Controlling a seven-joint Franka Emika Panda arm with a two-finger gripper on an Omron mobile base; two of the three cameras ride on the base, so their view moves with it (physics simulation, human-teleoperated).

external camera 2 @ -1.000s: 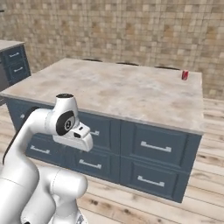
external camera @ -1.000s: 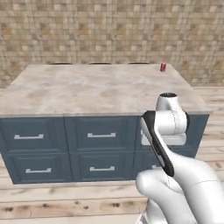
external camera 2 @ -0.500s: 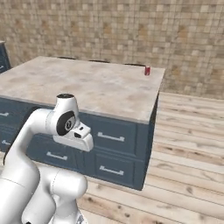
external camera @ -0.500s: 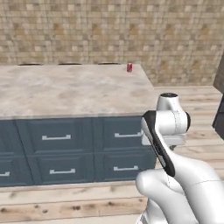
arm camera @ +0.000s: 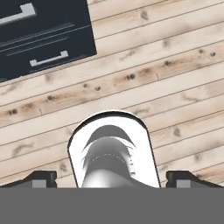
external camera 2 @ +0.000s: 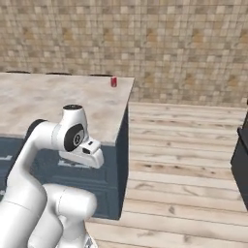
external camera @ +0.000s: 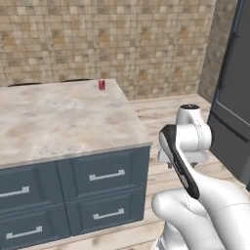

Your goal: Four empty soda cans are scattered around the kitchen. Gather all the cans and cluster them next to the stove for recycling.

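Left base view: red can [external camera: 101, 84] upright at far table [external camera: 58, 122] edge, well ahead-left of tool, out of reach.
Right base view: same can [external camera 2: 114, 82] near table corner.
Hand view: tool [arm camera: 111, 181] spread wide, empty, over floor [arm camera: 175, 65].
Judgement: can light, thin-walled, slippery; pinch mid-body gently.
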